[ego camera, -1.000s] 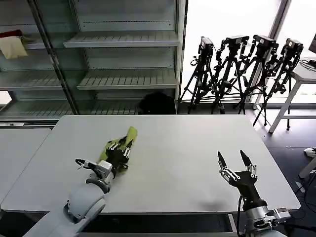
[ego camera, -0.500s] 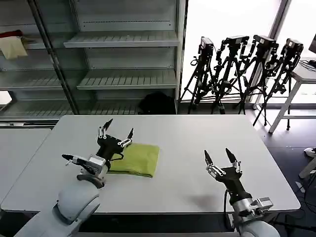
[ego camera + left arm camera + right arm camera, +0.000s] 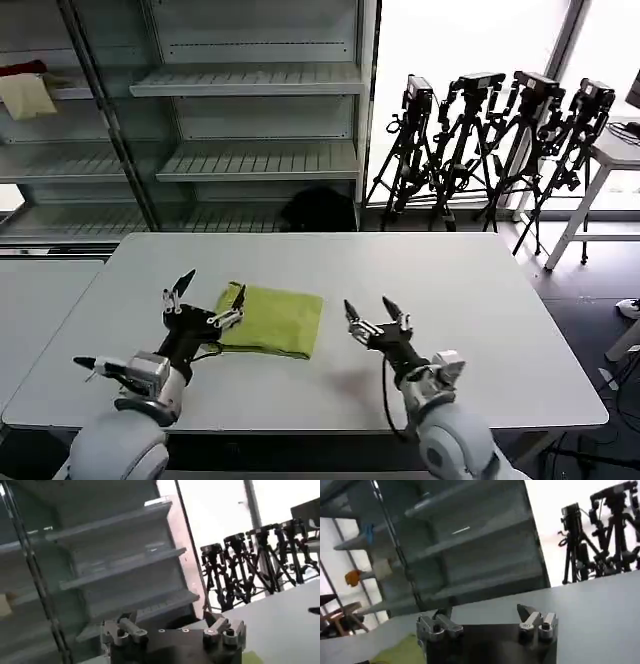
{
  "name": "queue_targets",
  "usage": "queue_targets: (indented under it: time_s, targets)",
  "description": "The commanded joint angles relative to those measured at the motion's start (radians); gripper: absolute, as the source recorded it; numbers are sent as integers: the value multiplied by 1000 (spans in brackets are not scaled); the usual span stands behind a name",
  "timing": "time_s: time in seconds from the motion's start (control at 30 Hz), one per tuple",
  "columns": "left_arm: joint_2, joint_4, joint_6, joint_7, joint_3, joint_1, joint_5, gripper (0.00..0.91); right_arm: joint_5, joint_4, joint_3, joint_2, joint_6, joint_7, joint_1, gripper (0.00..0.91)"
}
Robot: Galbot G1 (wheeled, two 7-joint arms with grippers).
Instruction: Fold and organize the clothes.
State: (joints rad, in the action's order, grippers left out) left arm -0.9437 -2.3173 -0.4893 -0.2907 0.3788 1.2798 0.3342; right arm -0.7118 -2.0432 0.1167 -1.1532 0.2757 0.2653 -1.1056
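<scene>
Green shirt folded, both grippers free

Green T-shirt (image 3: 272, 319) lies folded at centre-left of the frame on the surface (image 3: 480, 300). Left gripper (image 3: 205, 303) and right gripper (image 3: 371, 312) flank it, fingers spread, empty. Better to press edges flat before moving it.

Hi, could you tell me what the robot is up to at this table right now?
It is folding clothes. A lime-green T-shirt lies folded into a flat rectangle on the white table. The left gripper hovers open at the shirt's left edge, holding nothing. The right gripper is open too, just off the shirt's right edge and apart from it. Neither gripper holds the cloth at this moment.
</scene>
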Motion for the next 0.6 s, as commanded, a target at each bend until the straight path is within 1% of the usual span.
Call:
queue_targets:
  time_s: [0.03, 0.13, 0.37, 0.4, 0.43, 0.53, 0.6]
  targets:
    - [-72, -52, 19, 38, 111, 166, -12, 907, -143, 135, -231, -106, 263, 323, 211, 907]
    - [-75, -43, 28, 40, 111, 171, -16, 907, -162, 157, -223, -123, 267, 344, 207, 907]
    - [-76, -31, 35, 45, 109, 167, -19, 907, -175, 202, -205, -150, 263, 346, 219, 897]
    - [-76, -30, 36, 45, 109, 167, -19, 907, -175, 204, -206, -153, 265, 346, 222, 856]
    - [-76, -27, 37, 45, 108, 165, -19, 907, -174, 208, -208, -158, 267, 345, 229, 786]
    - [-76, -23, 40, 46, 108, 167, -19, 907, -171, 222, -216, -169, 268, 347, 245, 715]
    - [-76, -21, 42, 46, 109, 168, -19, 907, -168, 230, -223, -176, 269, 347, 255, 705]
